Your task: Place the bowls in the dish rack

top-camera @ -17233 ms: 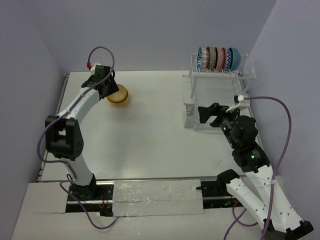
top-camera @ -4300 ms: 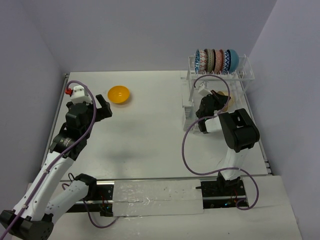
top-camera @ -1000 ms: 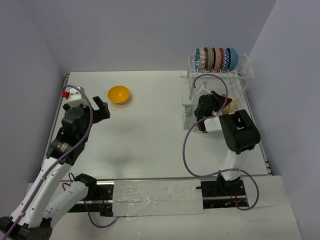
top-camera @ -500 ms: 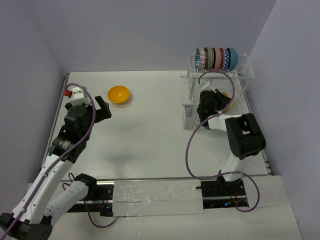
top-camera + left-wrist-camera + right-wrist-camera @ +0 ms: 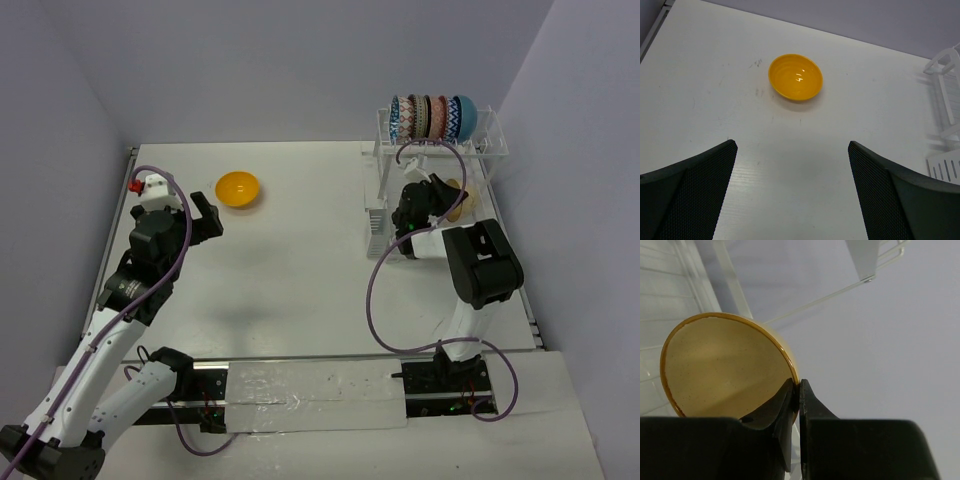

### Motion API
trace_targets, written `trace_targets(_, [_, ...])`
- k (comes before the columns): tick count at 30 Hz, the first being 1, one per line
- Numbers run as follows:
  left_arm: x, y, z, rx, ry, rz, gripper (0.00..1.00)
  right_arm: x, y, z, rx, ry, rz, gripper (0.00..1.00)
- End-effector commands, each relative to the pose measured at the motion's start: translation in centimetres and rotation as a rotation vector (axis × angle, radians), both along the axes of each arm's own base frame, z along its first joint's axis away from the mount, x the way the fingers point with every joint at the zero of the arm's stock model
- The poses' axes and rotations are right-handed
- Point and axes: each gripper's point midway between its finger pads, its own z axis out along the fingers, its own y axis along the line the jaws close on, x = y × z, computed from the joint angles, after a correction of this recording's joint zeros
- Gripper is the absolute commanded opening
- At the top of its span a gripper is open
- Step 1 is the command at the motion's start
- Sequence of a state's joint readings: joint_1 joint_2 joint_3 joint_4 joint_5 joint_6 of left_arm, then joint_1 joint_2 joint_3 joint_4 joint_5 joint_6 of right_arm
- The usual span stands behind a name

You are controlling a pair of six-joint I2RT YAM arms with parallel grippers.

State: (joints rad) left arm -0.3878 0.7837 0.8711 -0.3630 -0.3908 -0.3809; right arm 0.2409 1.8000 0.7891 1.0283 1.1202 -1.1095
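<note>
Right wrist view: the right gripper (image 5: 799, 386) is clamped on the rim of the speckled tan bowl (image 5: 725, 365), one finger inside and one outside. The bowl is tipped on edge beneath the dish rack's (image 5: 488, 142) upper level, seemingly over the lower tray. The orange-yellow bowl (image 5: 795, 76) sits upright on the table (image 5: 700, 60), well apart from the rack, ahead of the left gripper (image 5: 791, 145), whose fingers are spread wide and empty. Both bowls look rigid, glazed, slick and chippable; a rim pinch suits them, though it may pivot.

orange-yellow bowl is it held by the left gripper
No, the orange-yellow bowl sits upright on the table, apart from the open left gripper.
</note>
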Motion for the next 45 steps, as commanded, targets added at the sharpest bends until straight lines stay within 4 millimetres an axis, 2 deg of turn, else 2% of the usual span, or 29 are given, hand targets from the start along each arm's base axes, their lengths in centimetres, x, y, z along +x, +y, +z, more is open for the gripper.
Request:
trace_targets(1, [0.4,-0.2,0.6,-0.001,-0.026,-0.006,0.99,0.0,0.3,2.7,-0.01,-0.151,-0.031,0.0])
trace_targets(7, [0.4,-0.1,0.4,0.001,-0.022,-0.004,0.99,1.3,1.7,1.3,-0.04,-0.075,0.018,0.0])
trace_targets(13, [0.4,-0.1,0.4,0.003,-0.022,-0.003,0.99,2.0,2.7,-1.3,-0.045,0.044,0.064,0.0])
trace_targets(18, [0.3,-0.1,0.4,0.003,-0.024,-0.003,0.99,2.1,3.4,-3.2,0.027,0.098,0.12,0.0])
trace_targets(19, [0.3,-0.1,0.5,0.001,-0.026,-0.005,0.99,2.1,3.6,-3.9,0.033,0.156,0.141,0.01])
trace_targets(22, [0.3,-0.1,0.5,0.002,-0.025,-0.005,0.99,1.9,3.8,-4.9,0.081,0.178,0.153,0.05])
trace_targets(28, [0.3,-0.1,0.6,-0.001,-0.028,-0.004,0.99,1.8,4.5,-5.9,0.12,0.217,0.17,0.11])
trace_targets(33, [0.2,-0.1,0.7,-0.003,-0.032,-0.004,0.99,1.4,4.8,-6.0,0.08,0.234,0.161,0.11])
trace_targets(45, [0.0,0.0,1.1,-0.005,-0.043,-0.003,0.99,1.1,6.9,-6.6,0.107,0.28,0.199,0.25])
